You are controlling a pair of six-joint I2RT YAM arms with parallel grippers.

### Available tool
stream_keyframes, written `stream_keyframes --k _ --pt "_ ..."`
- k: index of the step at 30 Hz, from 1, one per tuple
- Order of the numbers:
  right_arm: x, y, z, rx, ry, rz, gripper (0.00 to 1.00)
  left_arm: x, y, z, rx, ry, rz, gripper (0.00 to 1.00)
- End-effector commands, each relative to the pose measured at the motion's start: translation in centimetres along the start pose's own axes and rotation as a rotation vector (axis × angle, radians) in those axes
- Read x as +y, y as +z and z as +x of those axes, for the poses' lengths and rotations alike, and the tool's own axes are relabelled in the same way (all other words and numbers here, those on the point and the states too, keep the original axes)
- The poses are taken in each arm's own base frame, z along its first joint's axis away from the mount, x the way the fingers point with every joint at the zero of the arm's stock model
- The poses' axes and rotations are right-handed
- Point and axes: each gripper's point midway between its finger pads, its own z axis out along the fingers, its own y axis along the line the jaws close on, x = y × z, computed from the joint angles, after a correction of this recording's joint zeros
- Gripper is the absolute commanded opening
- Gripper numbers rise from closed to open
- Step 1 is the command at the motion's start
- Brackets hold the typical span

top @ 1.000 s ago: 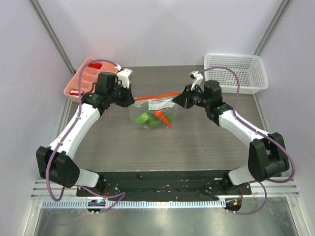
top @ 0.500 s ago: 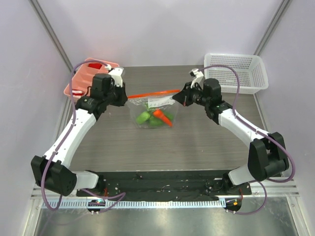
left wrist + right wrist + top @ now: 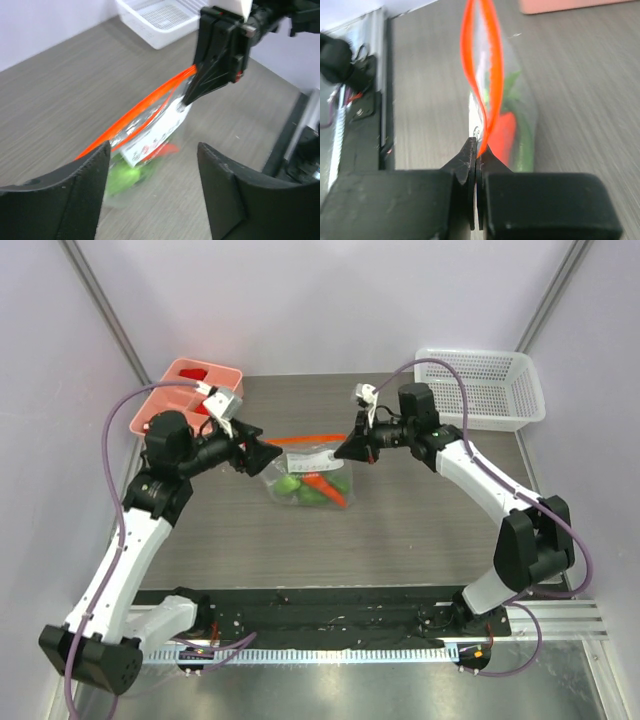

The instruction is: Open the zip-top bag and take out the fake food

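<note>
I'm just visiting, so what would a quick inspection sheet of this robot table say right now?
Surface: grey wood-grain table, no spills seen.
Job's things: clear bag, orange zip strip parted; toy vegetables inside.
Clutter: pink tray with red blocks far left; white basket far right.
Grippers: left gripper open beside the bag; right gripper shut on the zip strip.
Cables: purple cables loop over both arms, clear of the bag.
Surroundings: pale walls, metal frame posts.

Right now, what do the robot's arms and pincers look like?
The left arm and right arm have white tube-like links with chunky black joints and a purple cable looping alongside. The left pincer and right pincer are black with flat wedge-shaped fingers.
</note>
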Motion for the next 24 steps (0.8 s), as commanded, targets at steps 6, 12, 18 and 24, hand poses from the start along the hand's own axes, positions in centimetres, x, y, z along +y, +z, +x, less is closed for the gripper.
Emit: stream_keyframes --k 6,12,18,24 --pt "2.9 1.2 1.0 0.072 -0.022 -0.186 0.01 -0.4 3.0 1.2 0.117 0.030 0.189 0.50" --pt "3.4 1.1 1.0 0.077 -0.025 -0.201 0.01 0.0 4.9 3.7 0.231 -0.049 0.272 0.46" --pt "3.8 1.0 0.7 0.072 -0.037 -0.208 0.01 0.1 5.8 5.8 0.302 -0.121 0.321 0.44" --pt "3.9 0.9 0.5 0.066 -0.041 -0.213 0.01 -1.2 6.0 7.7 0.372 -0.146 0.388 0.43"
